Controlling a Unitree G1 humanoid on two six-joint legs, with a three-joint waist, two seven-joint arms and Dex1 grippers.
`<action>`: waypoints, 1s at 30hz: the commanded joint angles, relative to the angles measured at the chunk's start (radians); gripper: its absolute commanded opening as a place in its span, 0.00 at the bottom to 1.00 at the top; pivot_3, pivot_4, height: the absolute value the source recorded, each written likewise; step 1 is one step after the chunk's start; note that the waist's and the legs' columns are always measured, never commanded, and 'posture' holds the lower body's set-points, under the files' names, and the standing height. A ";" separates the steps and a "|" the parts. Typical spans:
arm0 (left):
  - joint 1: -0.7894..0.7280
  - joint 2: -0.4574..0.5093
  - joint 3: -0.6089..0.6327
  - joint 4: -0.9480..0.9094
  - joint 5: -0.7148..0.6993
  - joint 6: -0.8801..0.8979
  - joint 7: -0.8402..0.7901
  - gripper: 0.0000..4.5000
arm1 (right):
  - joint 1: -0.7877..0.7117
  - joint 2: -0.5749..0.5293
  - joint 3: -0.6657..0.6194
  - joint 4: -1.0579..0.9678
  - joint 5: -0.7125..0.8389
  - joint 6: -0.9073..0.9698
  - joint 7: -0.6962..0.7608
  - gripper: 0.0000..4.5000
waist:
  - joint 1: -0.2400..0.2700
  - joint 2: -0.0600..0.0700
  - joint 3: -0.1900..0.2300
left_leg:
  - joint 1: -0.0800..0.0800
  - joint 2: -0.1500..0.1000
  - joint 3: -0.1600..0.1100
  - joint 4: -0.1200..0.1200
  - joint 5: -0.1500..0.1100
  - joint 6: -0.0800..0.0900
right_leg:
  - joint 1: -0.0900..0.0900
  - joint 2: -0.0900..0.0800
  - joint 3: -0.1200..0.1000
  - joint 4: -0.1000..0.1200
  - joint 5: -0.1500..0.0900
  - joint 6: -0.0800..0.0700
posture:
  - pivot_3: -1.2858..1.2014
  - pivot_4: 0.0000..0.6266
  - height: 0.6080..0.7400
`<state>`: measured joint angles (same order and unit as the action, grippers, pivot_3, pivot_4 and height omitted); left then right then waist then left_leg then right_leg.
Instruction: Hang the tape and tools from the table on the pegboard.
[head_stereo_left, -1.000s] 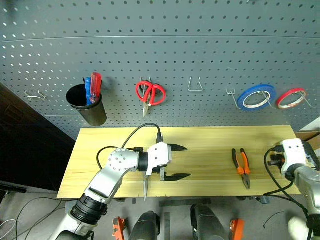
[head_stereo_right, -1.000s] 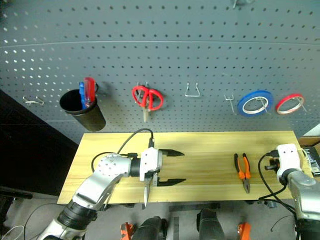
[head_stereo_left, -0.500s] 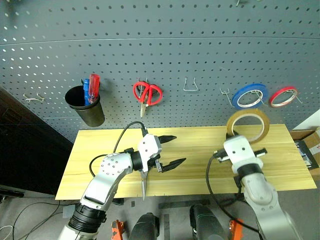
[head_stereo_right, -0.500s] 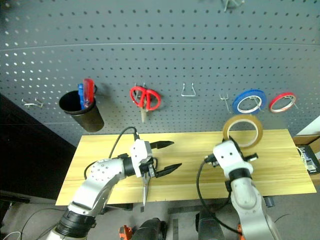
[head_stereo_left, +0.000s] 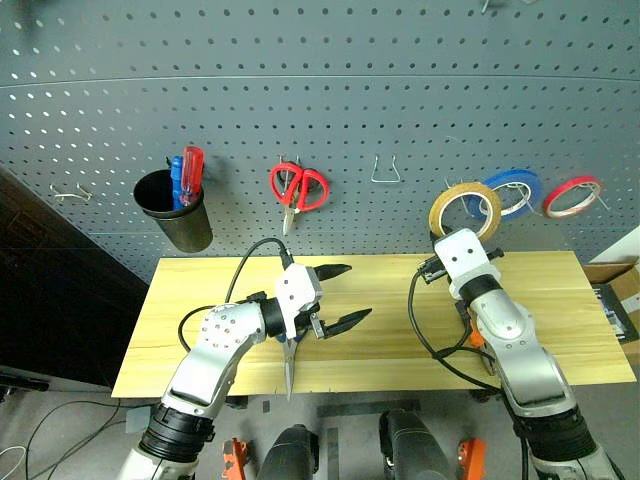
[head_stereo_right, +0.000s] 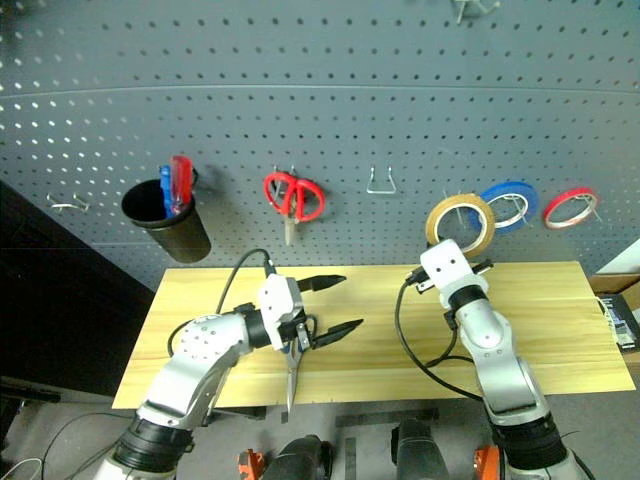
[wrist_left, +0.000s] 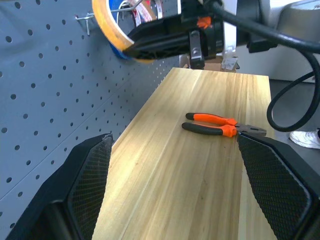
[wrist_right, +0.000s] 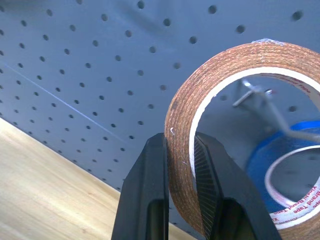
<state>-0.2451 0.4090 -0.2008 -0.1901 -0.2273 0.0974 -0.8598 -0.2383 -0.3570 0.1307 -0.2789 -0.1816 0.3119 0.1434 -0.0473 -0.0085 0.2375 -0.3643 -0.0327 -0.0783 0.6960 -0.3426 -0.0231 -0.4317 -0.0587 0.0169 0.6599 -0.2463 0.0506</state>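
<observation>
Right now my right hand (wrist_right: 180, 187) is clamped on the rim of the tape (head_stereo_left: 464, 209), its two black fingers (wrist_right: 147, 195) pinching the ring's wall from either side. I see the roll held upright against the pegboard (head_stereo_left: 320, 90), just beside the blue tape roll (head_stereo_left: 517, 192) that hangs on a hook; in the right wrist view a metal hook (wrist_right: 260, 100) shows through the middle of the yellowish ring, with the blue roll behind it. I cannot tell whether the ring already rests on that hook. The red tape roll (head_stereo_left: 573, 196) hangs further along the board.

My left hand (head_stereo_left: 340, 296) hovers over the table (head_stereo_left: 400, 330) with its fingers spread wide, gripping nothing. Below it, near the table's front edge, lie the scissors (head_stereo_left: 288, 365), blades pointing toward me. The pliers (wrist_left: 222, 126) lie flat on the wood, well apart from my left hand and under the right arm.

On the board I also see the red-handled scissors (head_stereo_left: 298, 187) on their hook, an empty wire hook (head_stereo_left: 386, 170) beside them, and a black cup (head_stereo_left: 172, 209) holding the red and blue screwdrivers (head_stereo_left: 185, 173).
</observation>
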 joint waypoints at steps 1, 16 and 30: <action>-0.008 -0.004 -0.011 -0.014 0.011 -0.022 0.004 0.94 | 0.069 -0.007 -0.037 -0.087 -0.004 -0.025 0.008 0.36 | 0.004 0.000 -0.001 | 0.000 0.000 0.000 0.000 0.000 0.000 | 0.000 0.000 0.000 0.000 0.000 0.000 | 0.50 0.30 1.00; -0.013 0.028 -0.077 0.021 0.088 -0.092 -0.046 0.94 | 0.385 0.082 -0.252 -0.250 0.128 0.570 0.062 1.00 | 0.006 0.001 -0.015 | 0.003 0.003 0.001 0.001 0.000 0.001 | 0.002 0.003 0.001 0.003 0.001 -0.002 | 0.49 0.31 1.00; -0.006 0.033 -0.099 0.004 0.104 -0.089 -0.052 0.94 | 0.056 -0.015 -0.278 0.257 0.209 0.659 0.128 1.00 | -0.004 0.001 -0.015 | 0.010 0.003 0.001 0.000 -0.001 0.003 | 0.010 0.003 0.000 0.001 0.002 -0.003 | 0.50 0.33 1.00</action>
<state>-0.2501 0.4384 -0.3009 -0.1526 -0.1265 0.0180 -0.9170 -0.1687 -0.3585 -0.1381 -0.0526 0.0202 0.9868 0.2642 -0.0509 -0.0074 0.2227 -0.3542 -0.0290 -0.0776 0.6962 -0.3438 -0.0199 -0.4220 -0.0553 0.0170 0.6604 -0.2446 0.0477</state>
